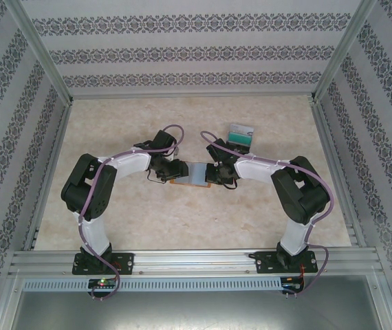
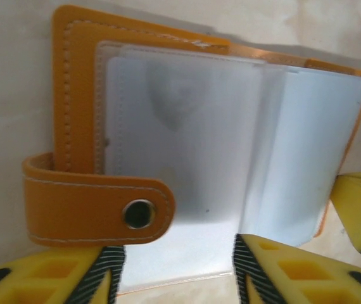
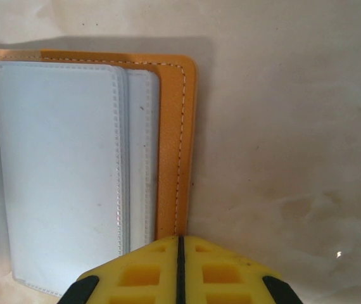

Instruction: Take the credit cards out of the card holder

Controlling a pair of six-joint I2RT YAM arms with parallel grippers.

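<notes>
- The left gripper's (image 2: pixel 175 256) ribbed yellow fingers (image 2: pixel 294 269) stand apart along the bottom of the left wrist view. The lower edge of a frosted clear plastic sleeve (image 2: pixel 180 158) lies in the gap between them. They straddle it without pinching, which reads as lining up to take a sleeve or any card inside it.
- The right gripper (image 3: pixel 180 253), bottom centre of the right wrist view, has its two yellow fingers pressed together with nothing seen between them. Its tip sits at the stitched orange border, probably pinning that half down so the wallet cannot slide while the other arm works.
- The card holder (image 2: pixel 79 82), a small orange-tan stitched wallet, lies opened like a book on the table. In the top view it sits at the centre, between the two grippers.
- Its orange closing strap (image 2: pixel 98 212) with a round metal snap (image 2: pixel 138 213) lies unfastened at the lower left of the left wrist view, leaving the pages free to turn.
- The pale grey-blue rectangles are the frosted sleeves themselves, and no credit card can be made out in them.
- The beige marbled tabletop (image 3: pixel 282 126) surrounds the wallet, and a small clear box with teal contents (image 1: pixel 240 135) sits apart, up and to the right in the top view.
</notes>
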